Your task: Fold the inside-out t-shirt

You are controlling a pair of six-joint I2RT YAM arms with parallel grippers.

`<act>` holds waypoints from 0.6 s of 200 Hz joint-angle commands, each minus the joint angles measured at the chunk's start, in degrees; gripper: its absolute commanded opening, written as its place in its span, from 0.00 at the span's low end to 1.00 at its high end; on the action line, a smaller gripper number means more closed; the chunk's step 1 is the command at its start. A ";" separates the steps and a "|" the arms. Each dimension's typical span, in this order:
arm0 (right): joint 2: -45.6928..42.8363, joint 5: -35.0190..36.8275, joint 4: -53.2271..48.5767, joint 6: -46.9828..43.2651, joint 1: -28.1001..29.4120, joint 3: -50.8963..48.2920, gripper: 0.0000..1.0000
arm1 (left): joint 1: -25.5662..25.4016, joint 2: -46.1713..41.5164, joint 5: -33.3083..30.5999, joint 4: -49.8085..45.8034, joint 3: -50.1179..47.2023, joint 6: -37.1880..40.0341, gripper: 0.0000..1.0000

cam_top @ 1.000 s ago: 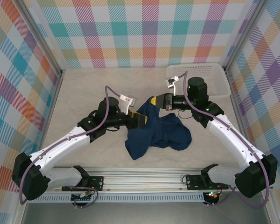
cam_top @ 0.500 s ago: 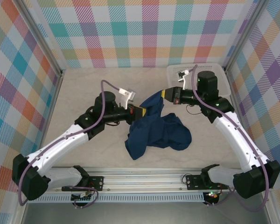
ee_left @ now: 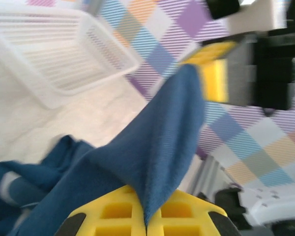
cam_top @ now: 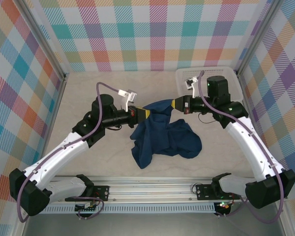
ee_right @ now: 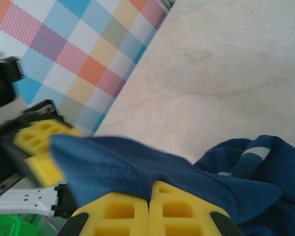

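The dark navy t-shirt (cam_top: 167, 140) lies crumpled on the table's middle, with one edge lifted and drawn taut between both grippers. My left gripper (cam_top: 144, 112) is shut on the left end of that edge; in the left wrist view the t-shirt cloth (ee_left: 157, 142) runs out from between the closed yellow fingers (ee_left: 113, 216). My right gripper (cam_top: 173, 104) is shut on the other end, a stitched hem of the t-shirt (ee_right: 123, 172) pinched between its fingers (ee_right: 187, 209). A white strip (ee_right: 255, 153) shows on the bunched cloth below. Each wrist view shows the other gripper facing it.
A white slatted basket (cam_top: 211, 69) stands at the back right corner, behind the right arm; its rim (ee_left: 113, 46) also shows in the left wrist view. Plaid walls enclose the beige table (cam_top: 88, 88). A metal rail (cam_top: 152, 187) runs along the near edge.
My left gripper has shut on the shirt's edge. It has risen, and both grippers have moved apart, stretching that edge between them; the rest of the shirt stays heaped.
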 commanded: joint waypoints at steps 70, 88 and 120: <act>-0.96 -14.23 15.80 12.99 -2.28 -3.02 0.00 | -1.28 0.91 -10.08 -9.75 0.94 3.46 0.57; -0.71 -14.16 16.41 13.38 -2.25 -3.49 0.00 | -3.12 0.50 -9.96 -7.73 0.53 3.71 0.60; -0.12 -14.01 16.80 13.52 -2.20 -3.84 0.00 | -5.06 2.43 -9.40 -9.04 3.52 4.06 0.53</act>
